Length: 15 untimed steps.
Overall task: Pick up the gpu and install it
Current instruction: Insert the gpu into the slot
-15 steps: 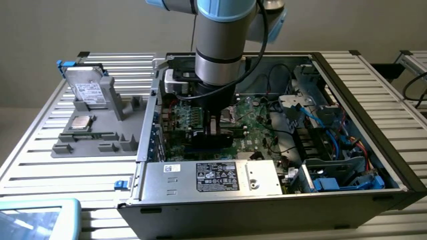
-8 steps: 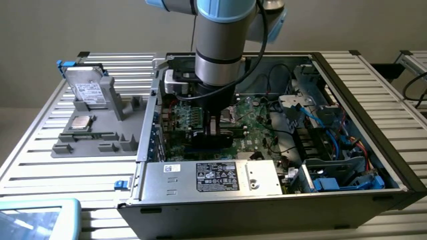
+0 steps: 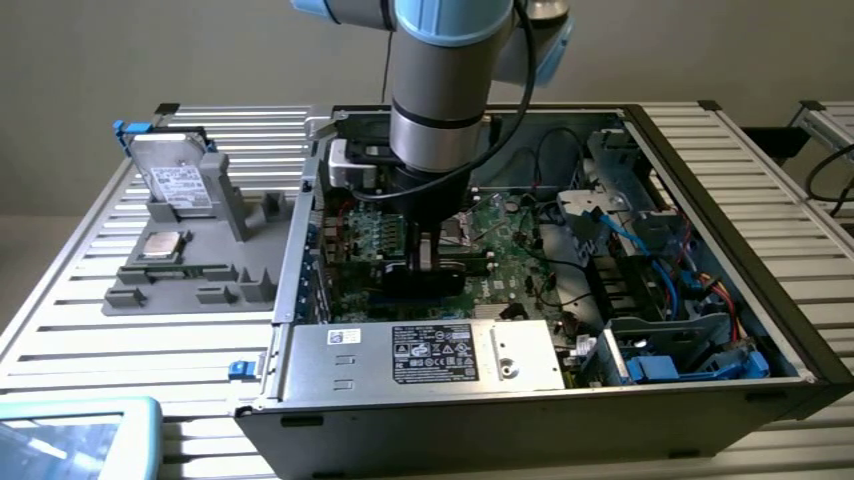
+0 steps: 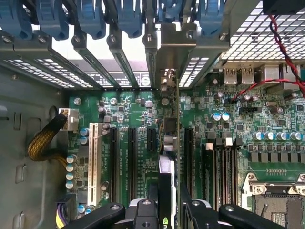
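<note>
Pincer [image 4: 167, 202] clamps gpu [image 4: 170, 143] edge-on, probably over slot directly below. Stiff, light, fragile board: you grip shroud edges, avoid components.

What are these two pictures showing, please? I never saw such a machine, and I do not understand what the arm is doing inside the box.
It is a robot arm working in an open grey computer case that lies on a slatted metal table. One picture comes from a camera off the arm. The other comes from a camera on the wrist, looking down past the tool. The tool grips a thin card with a black face, the gpu, standing on edge over the green motherboard, among its long black slots. Beside the case, on the exterior view's left, a grey plastic holder carries a silver hard drive with a white label.
</note>
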### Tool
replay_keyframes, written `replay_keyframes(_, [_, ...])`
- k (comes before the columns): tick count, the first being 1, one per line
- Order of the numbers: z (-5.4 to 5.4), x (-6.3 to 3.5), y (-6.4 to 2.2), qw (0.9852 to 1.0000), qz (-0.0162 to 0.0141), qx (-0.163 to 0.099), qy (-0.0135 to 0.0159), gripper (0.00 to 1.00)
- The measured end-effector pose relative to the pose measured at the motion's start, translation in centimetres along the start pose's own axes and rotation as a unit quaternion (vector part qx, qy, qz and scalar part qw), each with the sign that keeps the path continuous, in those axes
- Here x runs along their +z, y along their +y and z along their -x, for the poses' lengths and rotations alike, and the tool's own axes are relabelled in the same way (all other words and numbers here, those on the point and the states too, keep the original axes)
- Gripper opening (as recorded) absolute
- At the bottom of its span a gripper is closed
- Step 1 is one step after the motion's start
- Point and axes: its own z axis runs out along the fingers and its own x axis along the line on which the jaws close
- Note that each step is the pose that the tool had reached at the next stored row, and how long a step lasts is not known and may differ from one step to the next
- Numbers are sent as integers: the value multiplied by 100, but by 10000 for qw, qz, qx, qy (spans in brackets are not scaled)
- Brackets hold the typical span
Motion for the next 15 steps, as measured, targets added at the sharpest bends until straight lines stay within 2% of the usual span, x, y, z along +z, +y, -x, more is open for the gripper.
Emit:
replay_keyframes(3, [0, 0, 1, 10000, 40, 0, 1, 27])
replay_keyframes(15, [0, 3, 1, 10000, 41, 1, 1, 27])
